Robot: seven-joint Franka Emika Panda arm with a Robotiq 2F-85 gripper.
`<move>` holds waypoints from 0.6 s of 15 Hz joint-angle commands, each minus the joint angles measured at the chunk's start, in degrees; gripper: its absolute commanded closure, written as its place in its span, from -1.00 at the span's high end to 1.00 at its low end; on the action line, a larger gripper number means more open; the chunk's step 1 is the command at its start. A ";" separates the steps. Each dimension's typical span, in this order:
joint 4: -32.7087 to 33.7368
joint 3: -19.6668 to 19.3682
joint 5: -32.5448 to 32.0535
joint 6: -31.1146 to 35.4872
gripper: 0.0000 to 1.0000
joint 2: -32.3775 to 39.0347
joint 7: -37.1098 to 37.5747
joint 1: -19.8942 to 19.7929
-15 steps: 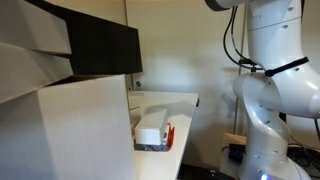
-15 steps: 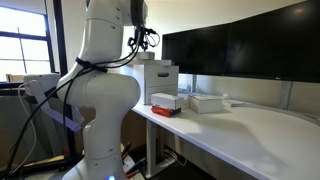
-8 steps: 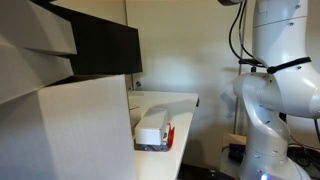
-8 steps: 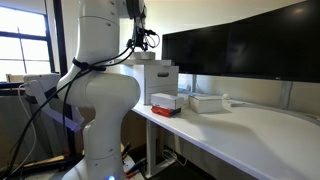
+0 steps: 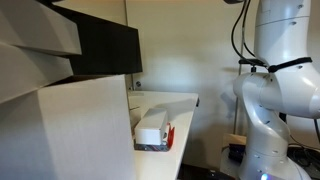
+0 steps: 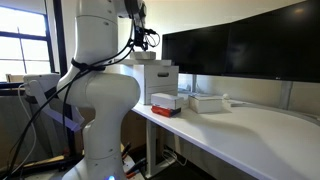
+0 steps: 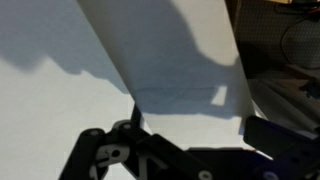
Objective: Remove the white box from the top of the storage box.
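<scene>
A white box (image 5: 152,127) (image 6: 166,99) lies flat on top of a small dark box (image 5: 169,135) (image 6: 160,110), whose red sides show beneath it, at the table's end nearest the robot. My gripper (image 7: 197,128) appears in the wrist view, at the bottom of the picture, and near the top of one exterior view. Its dark fingers (image 7: 272,136) stand far apart, open, with the white box on top of the storage box between them. It looks onto that box's pale white surface. In both exterior views the arm rises out of frame, well above the boxes.
The huge pale storage box (image 5: 60,130) (image 6: 158,76) stands on the table behind the boxes. Dark monitors (image 5: 100,48) (image 6: 240,48) line the back. A second flat white box (image 6: 208,102) lies further along the table (image 6: 250,135). The robot's white body (image 5: 272,95) (image 6: 100,95) stands at the table's end.
The arm's upper links have shifted slightly upward, out of the top of the frame. The white box on top of the storage box has shifted slightly and the gripper stays open.
</scene>
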 commanded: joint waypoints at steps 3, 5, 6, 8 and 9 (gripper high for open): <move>1.87 4.88 -0.74 -0.06 1.00 1.42 -4.70 -5.59; 3.60 6.60 -1.08 -0.27 1.00 2.75 -5.81 -7.25; 4.87 7.43 -1.62 -0.46 1.00 3.56 -6.35 -7.83; 7.07 8.73 -2.32 -0.66 1.00 4.96 -7.33 -8.93; 7.43 6.72 -2.19 -0.47 1.00 5.10 -7.96 -7.11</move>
